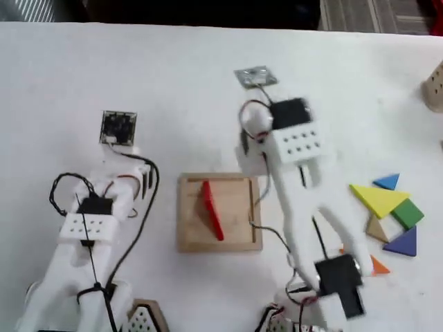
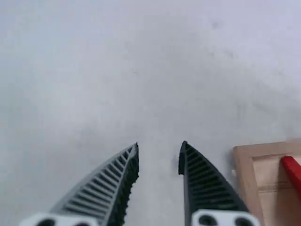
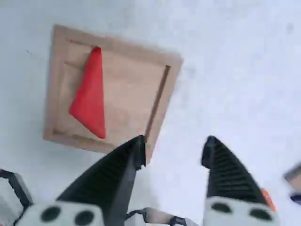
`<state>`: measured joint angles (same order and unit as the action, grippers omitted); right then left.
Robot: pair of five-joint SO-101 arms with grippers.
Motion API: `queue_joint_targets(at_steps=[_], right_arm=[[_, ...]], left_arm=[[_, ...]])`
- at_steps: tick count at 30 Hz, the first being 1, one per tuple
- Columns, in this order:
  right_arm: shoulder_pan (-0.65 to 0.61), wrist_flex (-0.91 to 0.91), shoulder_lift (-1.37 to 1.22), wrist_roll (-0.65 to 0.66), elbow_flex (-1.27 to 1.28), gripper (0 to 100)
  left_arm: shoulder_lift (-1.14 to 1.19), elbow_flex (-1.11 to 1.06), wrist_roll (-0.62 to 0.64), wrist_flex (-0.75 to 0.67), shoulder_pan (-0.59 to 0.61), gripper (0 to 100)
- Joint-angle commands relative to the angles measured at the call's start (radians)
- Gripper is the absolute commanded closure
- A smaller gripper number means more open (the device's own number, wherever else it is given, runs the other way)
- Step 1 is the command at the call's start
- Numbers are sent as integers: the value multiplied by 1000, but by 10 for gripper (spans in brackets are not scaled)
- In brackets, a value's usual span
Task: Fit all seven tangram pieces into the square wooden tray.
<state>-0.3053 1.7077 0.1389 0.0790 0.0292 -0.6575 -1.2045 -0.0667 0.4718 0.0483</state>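
Observation:
The square wooden tray (image 1: 190, 235) lies at the table's middle, and a red triangle (image 1: 212, 207) rests in its left half. The other pieces are grouped at the right: a yellow triangle (image 1: 377, 199), a small blue triangle (image 1: 387, 182), a green square (image 1: 408, 213), a tan triangle (image 1: 377, 228), a dark blue triangle (image 1: 405, 243) and an orange piece (image 1: 377, 265) partly under an arm. My right gripper (image 3: 175, 143) is open and empty above the table, beside the tray (image 3: 157, 101) holding the red triangle (image 3: 89, 96). My left gripper (image 2: 159, 150) is open over bare table, left of the tray (image 2: 244, 179).
A pale wooden object (image 1: 435, 86) stands at the table's right edge. Another perforated object (image 1: 142, 319) sits at the front by the left arm's base. Black cables (image 1: 142, 207) loop between the left arm and the tray. The back of the table is free.

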Motion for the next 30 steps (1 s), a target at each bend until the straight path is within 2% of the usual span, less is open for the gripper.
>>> queue_joint_targets(at_steps=[1,2,4,9,15,21,25,30], right_arm=[[101,-76,170,34,206,963],[127,-119,196,34,285,988],[176,-217,234,34,442,969],[302,-409,305,40,692,981],[493,-453,341,41,740,980],[513,-565,341,43,815,978],[490,-567,341,43,816,978],[361,-567,341,115,859,980]], left_arm=[[-5,-3,-3,31,-53,866],[-5,-3,-3,32,-64,893],[-5,-2,0,32,-85,981],[-7,-2,21,60,-156,980],[-96,-15,230,146,-361,979],[-239,-114,285,160,-532,979],[-302,-144,288,166,-524,978],[-334,-144,292,167,-328,978]])
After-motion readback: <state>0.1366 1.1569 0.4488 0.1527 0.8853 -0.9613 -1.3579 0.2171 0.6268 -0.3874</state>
